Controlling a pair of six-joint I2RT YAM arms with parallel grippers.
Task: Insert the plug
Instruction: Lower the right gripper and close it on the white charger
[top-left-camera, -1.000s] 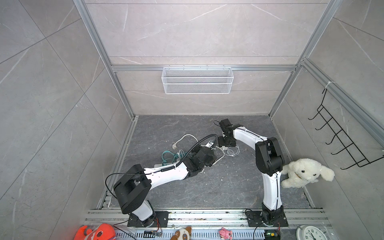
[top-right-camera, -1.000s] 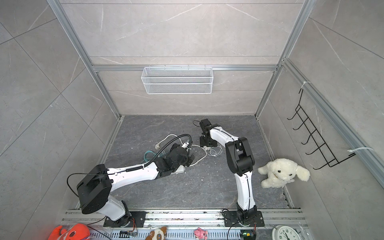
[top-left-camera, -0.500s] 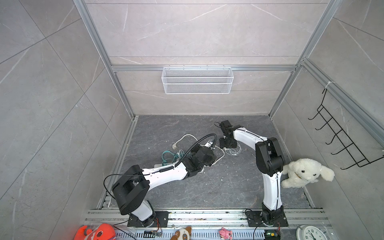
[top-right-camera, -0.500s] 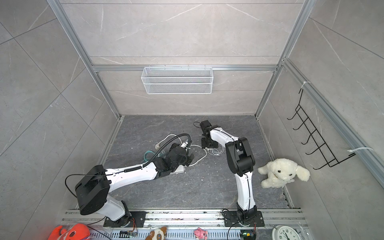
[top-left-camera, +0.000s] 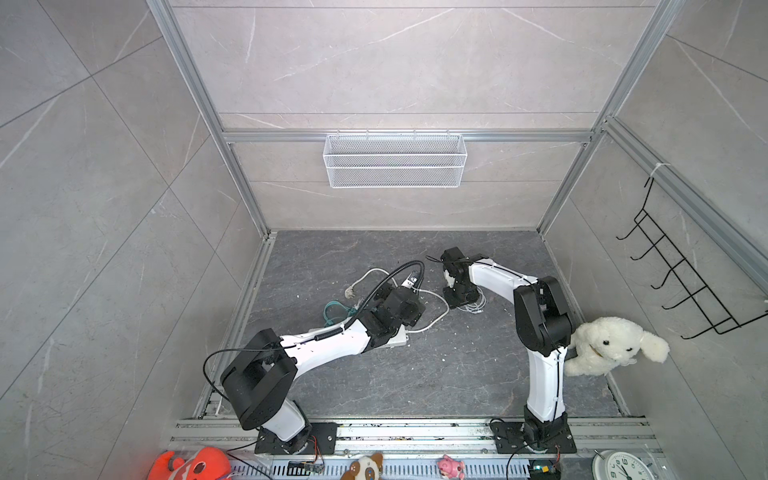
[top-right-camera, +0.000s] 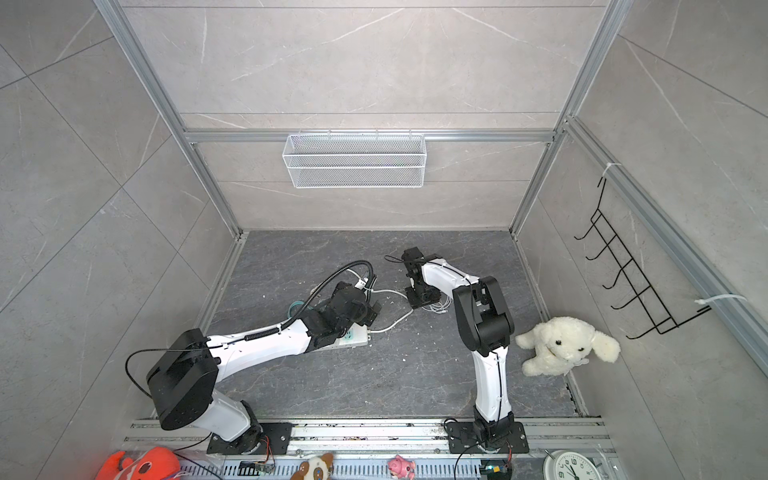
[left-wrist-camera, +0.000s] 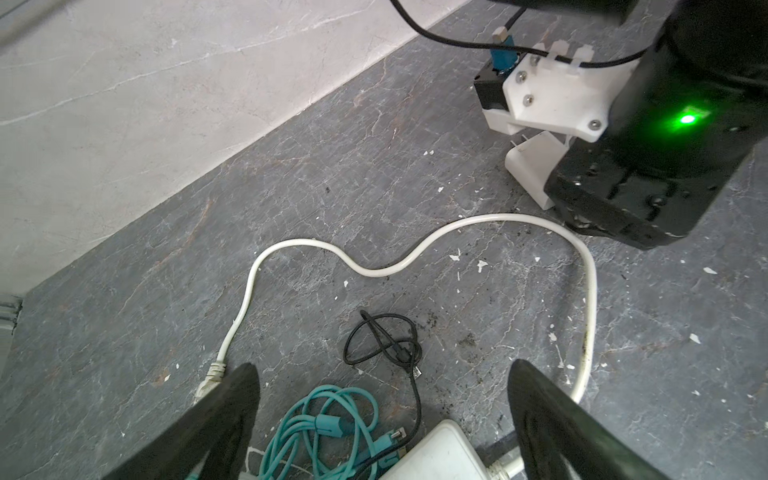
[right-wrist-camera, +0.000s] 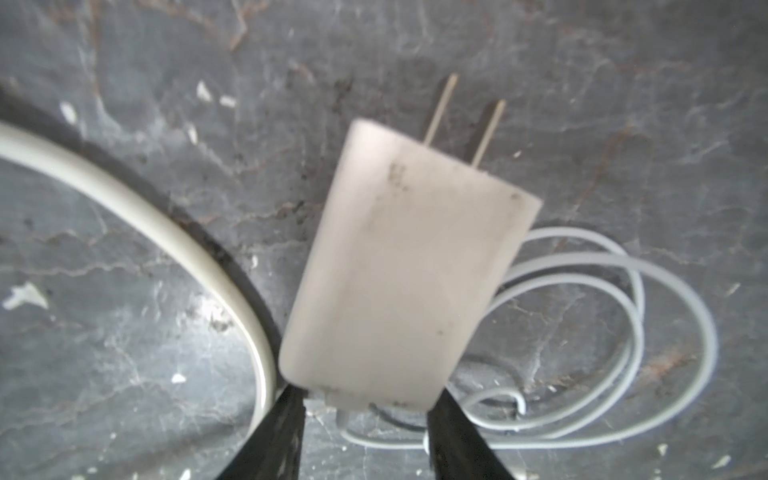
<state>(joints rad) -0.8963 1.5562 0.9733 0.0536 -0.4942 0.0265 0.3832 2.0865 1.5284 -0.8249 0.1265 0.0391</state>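
The plug (right-wrist-camera: 407, 266) is a white adapter with two metal prongs, lying tilted over the dark floor. My right gripper (right-wrist-camera: 365, 390) is part open at its rear end, one black finger at each bottom corner. In both top views that gripper (top-left-camera: 462, 297) (top-right-camera: 424, 300) points down at the floor mid-back and hides the plug. The white power strip (left-wrist-camera: 436, 453) (top-left-camera: 398, 338) (top-right-camera: 354, 334) lies under my left wrist. My left gripper (left-wrist-camera: 382, 368) (top-left-camera: 415, 309) stands wide open above the strip's end, holding nothing.
The strip's thick white cord (left-wrist-camera: 415, 249) (right-wrist-camera: 166, 232) loops across the floor. A thin white cable coil (right-wrist-camera: 623, 332) lies beside the plug. A teal cable (left-wrist-camera: 328, 419) and a black cable (left-wrist-camera: 386, 340) lie near the strip. A plush dog (top-left-camera: 611, 345) sits at the right wall.
My right gripper has dropped slightly toward the floor and its jaws have narrowed toward the plug. The left arm has barely moved.
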